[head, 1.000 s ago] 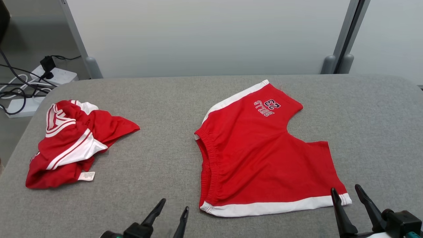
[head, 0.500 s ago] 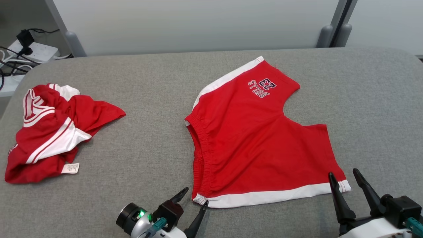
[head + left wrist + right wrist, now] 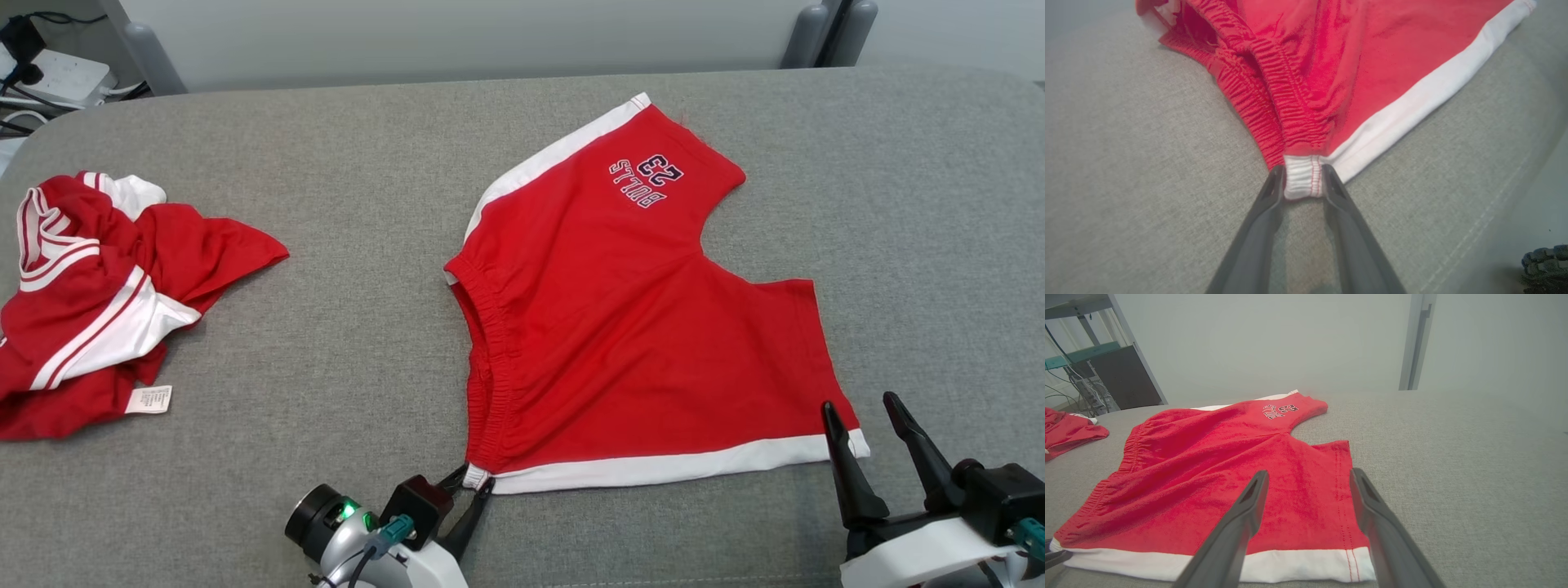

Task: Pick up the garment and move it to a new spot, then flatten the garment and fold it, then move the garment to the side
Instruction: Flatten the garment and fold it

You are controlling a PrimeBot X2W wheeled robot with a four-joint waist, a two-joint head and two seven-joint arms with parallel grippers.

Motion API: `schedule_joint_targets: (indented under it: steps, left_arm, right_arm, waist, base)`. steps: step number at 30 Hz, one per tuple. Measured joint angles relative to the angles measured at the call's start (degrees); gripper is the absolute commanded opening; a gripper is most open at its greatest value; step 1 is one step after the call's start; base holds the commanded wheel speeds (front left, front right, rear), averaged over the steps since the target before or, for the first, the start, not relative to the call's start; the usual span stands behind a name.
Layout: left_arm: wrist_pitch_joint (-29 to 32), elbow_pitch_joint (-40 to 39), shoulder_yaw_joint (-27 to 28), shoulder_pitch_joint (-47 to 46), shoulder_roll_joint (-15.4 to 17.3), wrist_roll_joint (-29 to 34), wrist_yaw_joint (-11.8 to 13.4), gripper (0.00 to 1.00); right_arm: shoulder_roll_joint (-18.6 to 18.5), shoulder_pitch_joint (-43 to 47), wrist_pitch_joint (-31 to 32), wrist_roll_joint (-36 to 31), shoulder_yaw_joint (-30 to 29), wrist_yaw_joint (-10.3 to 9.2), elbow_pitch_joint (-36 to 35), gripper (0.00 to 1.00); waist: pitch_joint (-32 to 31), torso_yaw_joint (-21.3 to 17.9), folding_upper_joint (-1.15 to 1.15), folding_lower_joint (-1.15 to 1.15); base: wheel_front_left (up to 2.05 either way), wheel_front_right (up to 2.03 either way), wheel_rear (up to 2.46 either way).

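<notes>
At the lower centre of the head view, we find the left claw (image 3: 475, 481) set on the near corner of the red shorts (image 3: 637, 327). In the left wrist view its two tips stand either side of the white end of the waistband (image 3: 1303, 178), touching it on both sides, which we judge to be a pinch on the cloth. At the lower right, the right claw (image 3: 859, 402) stands with its fingers well apart over the hem corner and holds nothing. The shorts lie spread across the centre and right of the grey table (image 3: 326, 351), largely smooth, with both legs opened out and the white band (image 3: 653, 469) along the near edge. We judge the relocation and flattening substantially complete. No fold is visible, so the folding and the move to the side are outstanding. A second red garment (image 3: 90, 302) lies crumpled at the left edge of the frame, well apart from the shorts.
</notes>
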Motion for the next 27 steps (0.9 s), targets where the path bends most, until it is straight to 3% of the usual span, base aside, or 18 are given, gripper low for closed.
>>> schedule_joint_targets:
  steps: [1, 2, 3, 7, 16, 21, 22, 23, 24, 25, 27]
  left_arm:
    - [0.00, 0.18, -0.05, -0.19, 0.02, -0.14, 0.00, 0.31]
    - [-0.01, 0.35, -0.32, -0.57, 0.02, -0.36, 0.00, 0.11]
    - [-0.01, 0.43, -0.59, -1.04, 0.00, -0.47, -0.02, 0.00]
    - [-0.01, 0.30, -1.59, -1.97, 0.05, -1.45, -0.41, 0.00]
    - [0.00, -2.85, -2.71, -1.86, 1.58, -2.64, -0.41, 0.00]
    - [0.00, -3.86, -3.42, -1.77, 1.75, -3.50, -0.41, 0.00]
    - [0.00, -3.91, -3.48, -1.77, 1.86, -3.50, -0.41, 0.00]
    - [0.00, -3.96, -3.52, -1.76, 1.93, -3.50, -0.41, 0.00]
    - [0.00, -4.04, -3.56, -1.76, 1.97, -3.52, -0.41, 0.00]
    - [0.00, -4.11, -3.61, -1.76, 1.99, -3.52, -0.41, 0.00]
    - [0.00, -4.27, -3.70, -1.77, 2.11, -3.74, -0.41, 0.00]
  right_arm:
    - [-0.01, -0.01, 0.00, 0.00, -0.03, 0.00, -0.09, 1.00]
    - [-0.03, -0.01, 0.01, -0.01, -0.05, 0.00, -0.12, 1.00]
    - [-0.03, -0.05, 0.01, -0.01, -0.05, 0.00, -0.14, 1.00]
    - [-0.10, -0.66, 0.01, -0.03, -0.13, 0.00, 1.05, 1.00]
    - [-2.22, -2.27, 0.01, 7.09, 3.02, 0.00, 14.11, 1.00]
    - [-2.66, -4.92, 0.01, 7.77, 3.31, 0.00, 17.35, 1.00]
    - [-2.66, -5.01, 0.01, 8.21, 3.60, 0.00, 17.67, 0.90]
    - [-2.67, -5.07, 0.01, 8.68, 4.04, 0.00, 18.02, 0.90]
    - [-2.64, -5.31, 0.01, 9.13, 4.55, 0.00, 18.79, 0.59]
    - [-2.58, -5.61, 0.01, 9.36, 4.88, 0.00, 19.47, 0.43]
    - [-2.60, -6.10, 0.01, 10.56, 5.63, 0.00, 21.18, 0.25]
  waist:
    - [0.21, 0.03, 0.00, 0.00]
    - [0.39, 0.09, 0.00, 0.00]
    - [0.53, 0.16, 0.00, 0.00]
    - [0.90, 0.44, 0.00, 0.00]
    - [1.44, 1.55, 0.00, 0.00]
    - [1.69, 2.19, 0.00, 0.00]
    - [1.75, 2.25, 0.00, 0.00]
    - [1.80, 2.30, 0.00, 0.00]
    - [1.84, 2.34, 0.00, 0.00]
    - [1.88, 2.36, 0.00, 0.00]
    - [1.85, 2.33, 0.00, 0.00]
  base:
    - [0.00, 0.00, 0.00]
    - [0.00, 0.00, 0.00]
    - [0.00, 0.00, 0.00]
    - [0.00, 0.00, 0.00]
    - [0.00, 0.00, 0.00]
    - [0.00, 0.00, 0.00]
    - [0.00, 0.00, 0.00]
    - [0.00, 0.00, 0.00]
    - [0.00, 0.00, 0.00]
    - [0.00, 0.00, 0.00]
    - [0.00, 0.00, 0.00]
